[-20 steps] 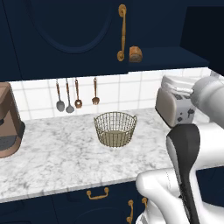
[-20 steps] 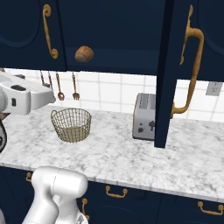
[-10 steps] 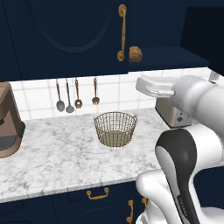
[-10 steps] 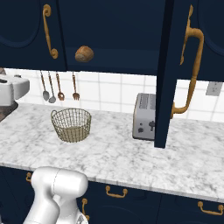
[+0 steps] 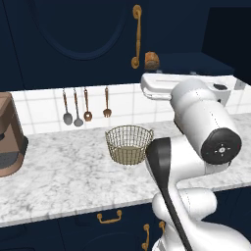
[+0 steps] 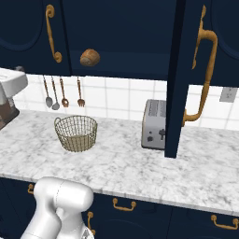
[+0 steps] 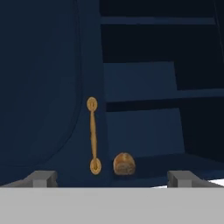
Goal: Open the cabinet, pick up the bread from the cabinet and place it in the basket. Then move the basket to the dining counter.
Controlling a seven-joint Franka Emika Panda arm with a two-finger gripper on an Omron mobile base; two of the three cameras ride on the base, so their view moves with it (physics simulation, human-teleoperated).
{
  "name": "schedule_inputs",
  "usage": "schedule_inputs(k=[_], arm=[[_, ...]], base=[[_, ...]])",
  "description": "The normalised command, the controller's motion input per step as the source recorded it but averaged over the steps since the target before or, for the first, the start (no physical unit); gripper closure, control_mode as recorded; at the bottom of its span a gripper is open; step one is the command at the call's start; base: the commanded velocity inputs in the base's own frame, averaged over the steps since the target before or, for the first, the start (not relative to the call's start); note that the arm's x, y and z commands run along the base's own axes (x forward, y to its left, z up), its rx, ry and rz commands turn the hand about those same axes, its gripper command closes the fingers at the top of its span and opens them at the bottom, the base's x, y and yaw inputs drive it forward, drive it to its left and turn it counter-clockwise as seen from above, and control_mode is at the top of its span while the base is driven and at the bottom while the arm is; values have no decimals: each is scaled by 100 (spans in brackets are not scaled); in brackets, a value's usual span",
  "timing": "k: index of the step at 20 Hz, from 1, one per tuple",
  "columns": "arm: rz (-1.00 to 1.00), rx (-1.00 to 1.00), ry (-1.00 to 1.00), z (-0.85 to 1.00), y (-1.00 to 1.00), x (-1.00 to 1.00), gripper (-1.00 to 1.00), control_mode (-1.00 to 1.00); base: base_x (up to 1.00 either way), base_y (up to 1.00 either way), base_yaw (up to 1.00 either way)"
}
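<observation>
The cabinet (image 6: 126,32) stands with its right door (image 6: 184,79) swung open and its left door (image 5: 73,29) closed. The bread (image 6: 89,57) (image 5: 152,61) (image 7: 124,164), a small golden-brown loaf, lies at the front of the bottom shelf, beside the left door's brass handle (image 7: 92,135). The brass wire basket (image 5: 129,143) (image 6: 76,133) sits empty on the marble counter below. My gripper (image 7: 113,178) is open, fingertips (image 7: 41,178) far apart, facing the bread from a distance and holding nothing. The dining counter is out of view.
A silver toaster (image 6: 154,123) stands on the counter by the open door's lower edge. Several utensils (image 5: 86,105) hang on the tiled wall behind the basket. A brown appliance (image 5: 7,137) is at the counter's left end. Navy drawers with brass pulls (image 6: 122,204) run below.
The arm has swung left and risen, carrying the hand up in front of the cabinet opening. The gripper stays open; bread and basket have not moved.
</observation>
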Motion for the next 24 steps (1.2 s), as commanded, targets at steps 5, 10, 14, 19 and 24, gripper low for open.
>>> schedule_inputs(k=[5, 10, 14, 19, 24], arm=[[10, 0, -13, 0, -28, 72, -100, -100], [1, -4, -5, 0, 15, 59, -100, -100], [-4, -8, 0, 0, 45, 55, -100, -100], [-1, -1, 0, 2, 10, 59, -100, -100], [0, 0, 0, 4, -4, 66, -100, -100]], base=[[0, 0, 0], [0, 0, 0], [0, 0, 0], [0, 0, 0], [0, 0, 0]])
